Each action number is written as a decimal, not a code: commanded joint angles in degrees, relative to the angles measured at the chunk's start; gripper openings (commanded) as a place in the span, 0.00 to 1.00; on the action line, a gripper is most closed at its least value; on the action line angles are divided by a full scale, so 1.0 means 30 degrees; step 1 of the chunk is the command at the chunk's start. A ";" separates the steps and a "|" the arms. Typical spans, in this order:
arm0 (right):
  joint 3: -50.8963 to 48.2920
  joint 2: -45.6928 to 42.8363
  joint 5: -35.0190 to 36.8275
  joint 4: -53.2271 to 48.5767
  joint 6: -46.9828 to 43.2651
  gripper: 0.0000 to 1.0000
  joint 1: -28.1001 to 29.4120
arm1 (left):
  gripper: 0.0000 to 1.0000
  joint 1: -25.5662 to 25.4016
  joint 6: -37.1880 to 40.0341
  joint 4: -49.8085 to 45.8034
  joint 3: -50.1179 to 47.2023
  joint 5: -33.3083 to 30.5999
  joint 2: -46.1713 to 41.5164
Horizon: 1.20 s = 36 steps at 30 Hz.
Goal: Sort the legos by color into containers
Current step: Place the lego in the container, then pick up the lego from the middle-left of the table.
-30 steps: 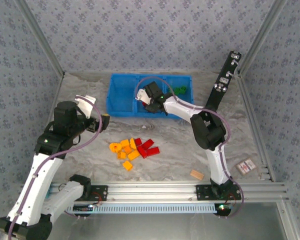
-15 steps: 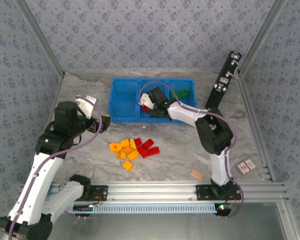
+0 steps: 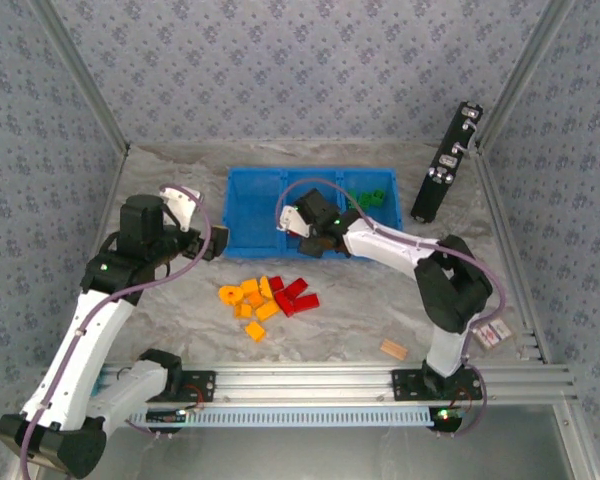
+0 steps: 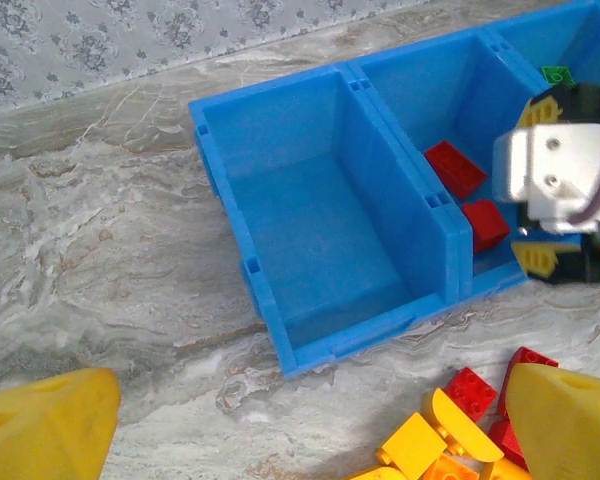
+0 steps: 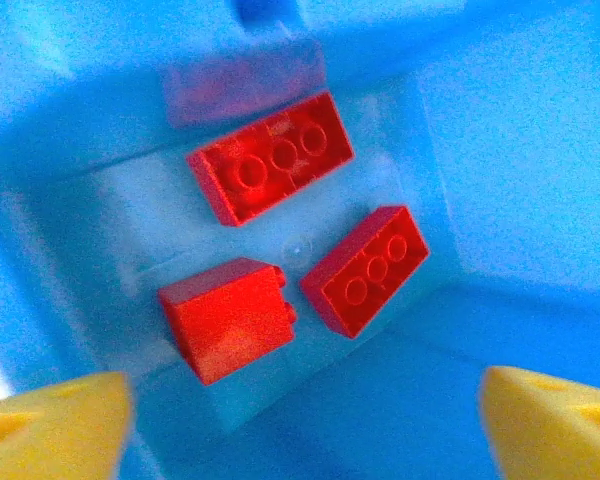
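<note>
Here the right gripper [image 5: 300, 420] hangs spread over 3 red legos [image 5: 270, 157]; left gripper [image 4: 305, 420] hovers spread, empty.

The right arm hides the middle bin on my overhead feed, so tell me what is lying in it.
Observer: Three red bricks lie in the middle compartment of the blue tray.
Operator: Report the right gripper.
Observer: The right gripper is open above those bricks and holds nothing.
Operator: Give me the left gripper as well.
Observer: The left gripper is open and holds nothing, facing the tray's near wall.
</note>
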 commanded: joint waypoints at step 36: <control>0.2396 -0.8498 -1.4324 -0.6481 0.7155 0.99 -0.1998 | 0.90 -1.4546 -1.5637 -0.3337 -0.7324 -0.8165 -0.1439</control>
